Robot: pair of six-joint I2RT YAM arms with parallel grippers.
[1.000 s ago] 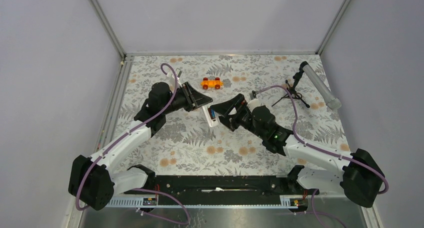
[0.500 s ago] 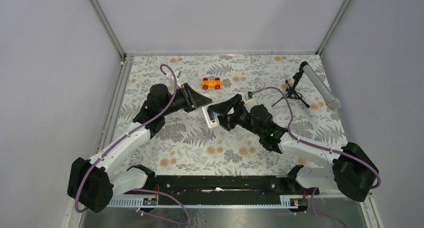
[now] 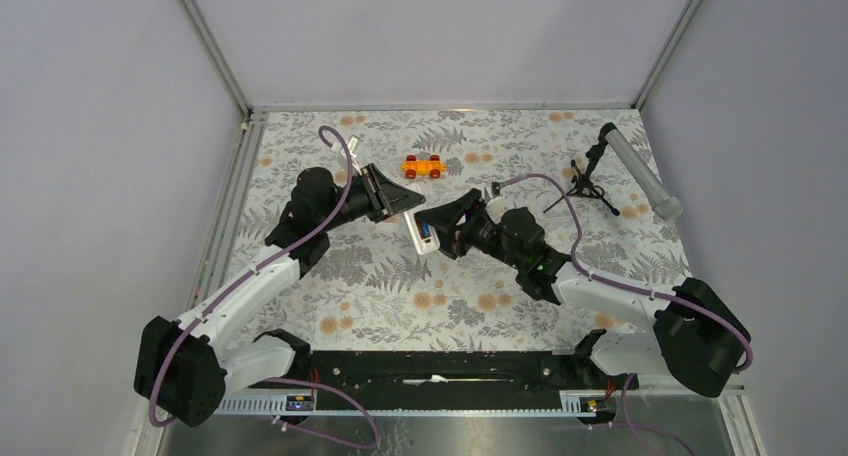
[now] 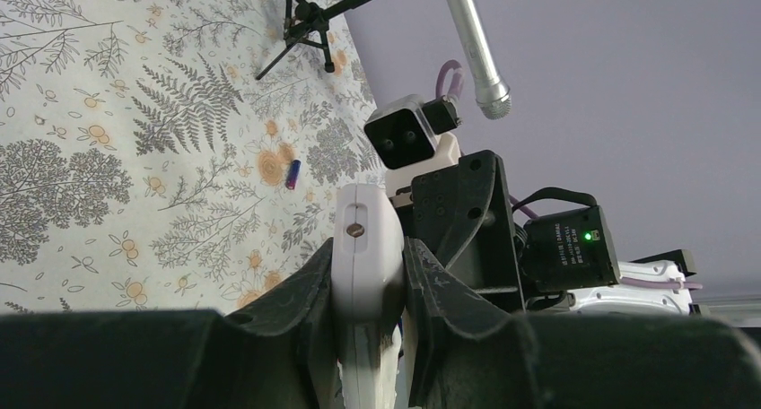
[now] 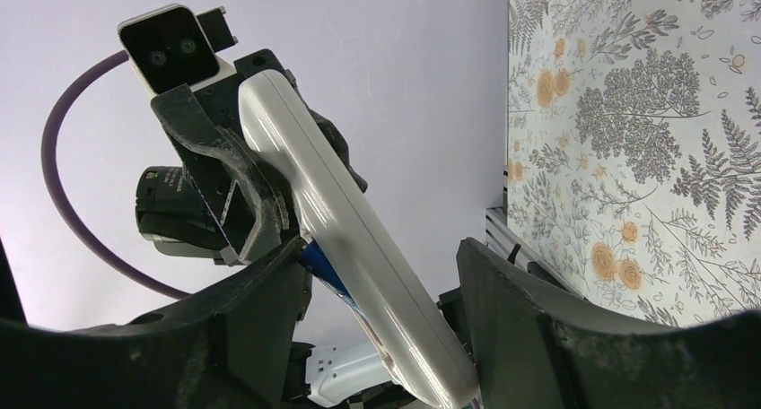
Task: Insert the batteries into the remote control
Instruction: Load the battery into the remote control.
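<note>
L gripper (image 4: 368,270) is clamped on the remote control (image 4: 361,221), one finger on each flat face. It holds the remote off the table (image 3: 400,296), near the middle of the workspace. In the top view the remote sticks out past the L fingers toward the R arm.

R gripper (image 5: 381,256) straddles the remote's free end w/ its jaws apart. One R finger (image 5: 233,328) sits close against the remote's back side; the other (image 5: 574,337) stands clear of it, w/ a visible gap. So it's spread around the remote, not pinching it.

A blue battery (image 5: 323,267) lies along the remote's back, right beside the nearer R finger. From above it reads as a blue sliver w/ a reddish end on the white body. Can't tell whether that finger actually touches it.

The second battery (image 4: 293,174) lies loose on the table, beyond the remote as the L wrist cam sees it, and clear of both grippers.

Other stuff – an orange toy car (image 3: 423,166) toward the far edge, and a grey tube on a black tripod (image 3: 632,166) at far right, both well away from the grippers.
</note>
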